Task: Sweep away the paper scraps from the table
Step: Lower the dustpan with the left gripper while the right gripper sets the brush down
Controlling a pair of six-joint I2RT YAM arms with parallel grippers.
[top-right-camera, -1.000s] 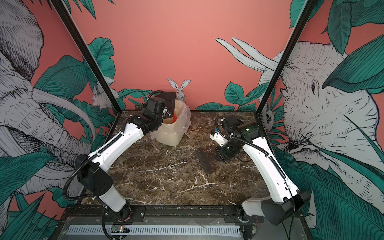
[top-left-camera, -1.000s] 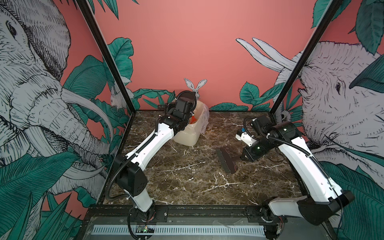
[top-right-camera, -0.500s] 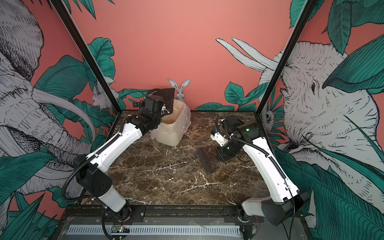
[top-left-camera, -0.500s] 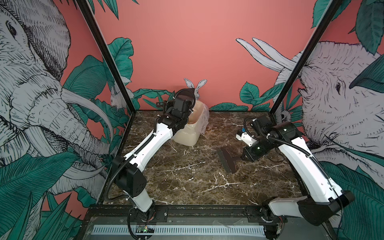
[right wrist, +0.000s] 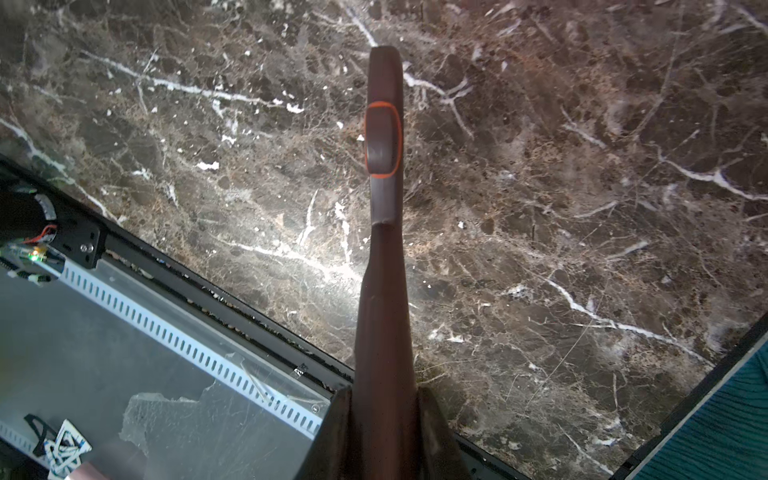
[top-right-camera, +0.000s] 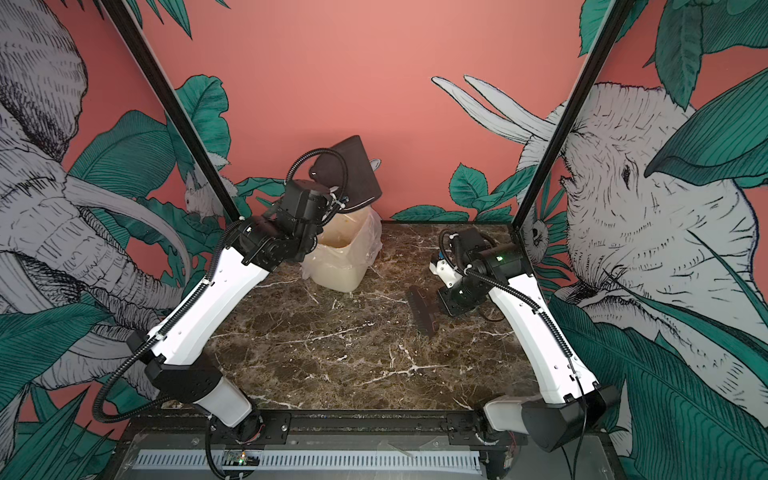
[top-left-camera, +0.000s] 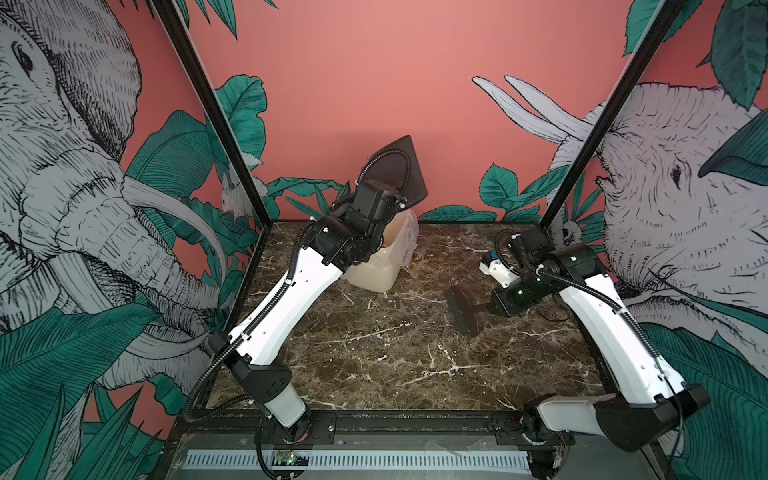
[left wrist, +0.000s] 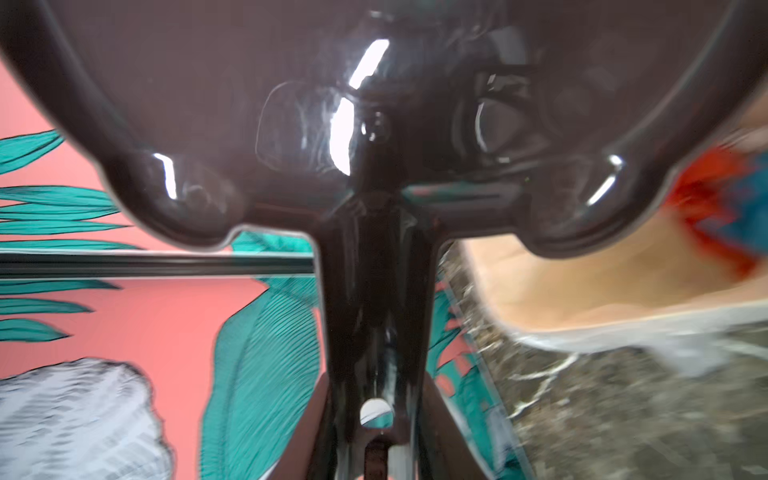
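My left gripper (left wrist: 376,415) is shut on the handle of a dark dustpan (top-left-camera: 401,170), which it holds tipped up above the pale plastic-lined bin (top-left-camera: 374,274) at the back of the table (top-left-camera: 374,353). In the left wrist view, blurred red and blue paper scraps (left wrist: 715,203) show inside the bin (left wrist: 582,291). My right gripper (top-left-camera: 496,307) is shut on the handle of a dark brush (top-left-camera: 463,311), whose head is held above the marble right of centre. In the right wrist view the brush handle (right wrist: 384,249) runs out from between the jaws of the right gripper (right wrist: 384,411).
Black frame posts and patterned walls close in the back and both sides. A black rail (top-left-camera: 395,419) edges the front of the table, and a perforated white strip (top-left-camera: 353,459) lies below it. A thin cable (top-left-camera: 552,316) loops above the marble from the right arm.
The left arm has lifted the dustpan higher and tipped it more upright over the bin. The right arm and the brush have moved slightly to the right and towards the back.
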